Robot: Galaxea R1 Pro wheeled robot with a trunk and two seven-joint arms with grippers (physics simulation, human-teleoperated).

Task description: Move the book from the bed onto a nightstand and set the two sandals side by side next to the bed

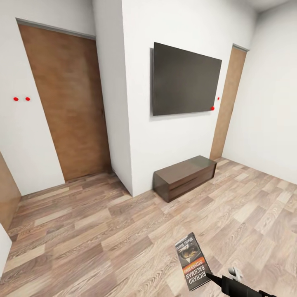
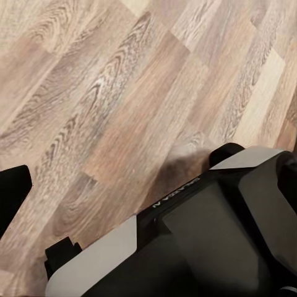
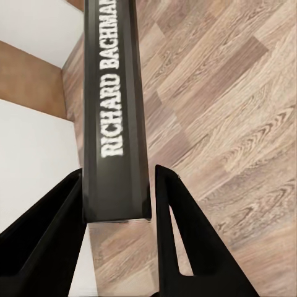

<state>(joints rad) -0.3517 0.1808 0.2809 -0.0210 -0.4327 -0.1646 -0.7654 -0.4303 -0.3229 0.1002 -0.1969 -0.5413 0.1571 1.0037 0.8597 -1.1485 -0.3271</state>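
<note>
The book is a thin dark paperback with an orange band and white "RICHARD BACHMAN" lettering. It hangs over the wood floor at the lower right of the head view, with my right gripper shut on its near end. In the right wrist view the book's spine runs away from me between the two black fingers, and the right gripper clamps both its sides. A black tip at the edge of the left wrist view may be a left finger. The bed, nightstand and sandals are out of view.
A long low dark-brown bench stands against the white wall under a black TV. Wooden doors are at the left and far right. A wall corner juts out. My own grey-black body is over the plank floor.
</note>
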